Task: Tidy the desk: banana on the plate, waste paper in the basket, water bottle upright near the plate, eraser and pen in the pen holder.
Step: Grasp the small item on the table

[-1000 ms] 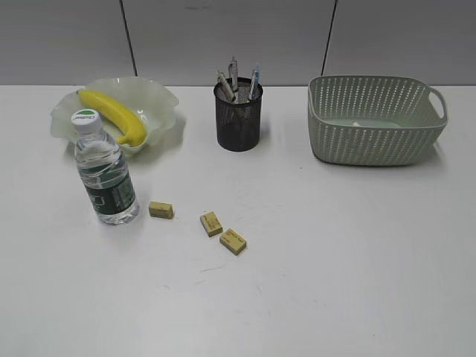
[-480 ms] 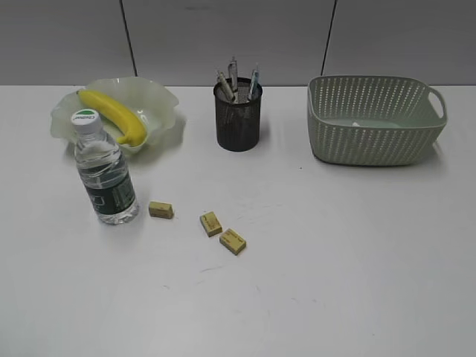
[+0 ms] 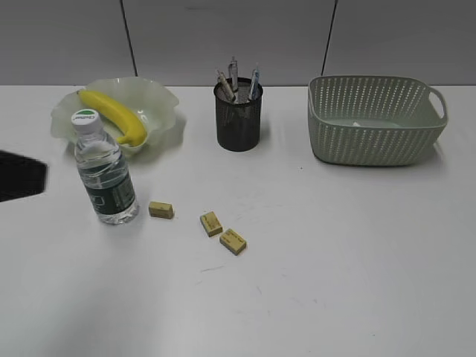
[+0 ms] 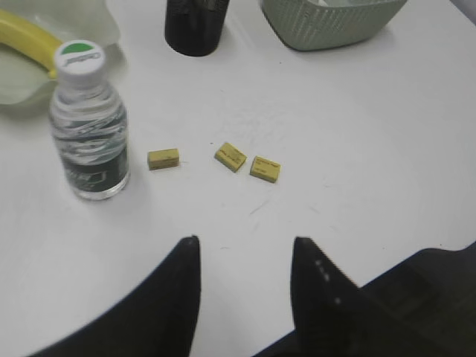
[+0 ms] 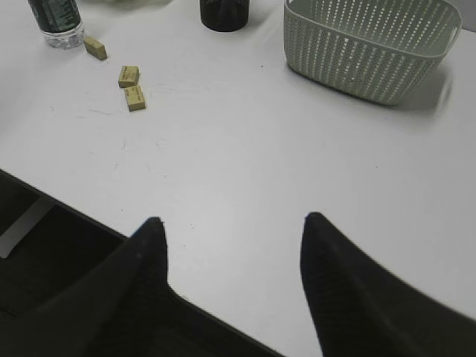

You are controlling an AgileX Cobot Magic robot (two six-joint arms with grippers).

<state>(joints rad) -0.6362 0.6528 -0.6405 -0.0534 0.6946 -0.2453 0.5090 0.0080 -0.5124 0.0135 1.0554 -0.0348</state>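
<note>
The banana [image 3: 113, 114] lies in the wavy green plate [image 3: 160, 97]. The water bottle [image 3: 104, 171] stands upright in front of the plate. Three yellow erasers [image 3: 161, 210] [image 3: 211, 223] [image 3: 233, 240] lie on the white desk [image 3: 335, 245]. The black mesh pen holder [image 3: 239, 119] holds several pens [image 3: 233, 78]. A bit of white shows inside the basket [image 3: 372, 123]; I cannot tell if it is the waste paper. My left gripper [image 4: 244, 249] is open and empty above the desk in front of the erasers [image 4: 163, 158]. My right gripper [image 5: 232, 227] is open and empty near the desk's front edge.
A dark part of the left arm [image 3: 21, 175] shows at the left edge of the exterior view, left of the bottle. A grey wall runs behind the desk. The desk's front edge [image 5: 74, 212] and dark floor show in the right wrist view.
A dark part of the left arm has come into the exterior view at the left edge. The objects on the desk have not moved.
</note>
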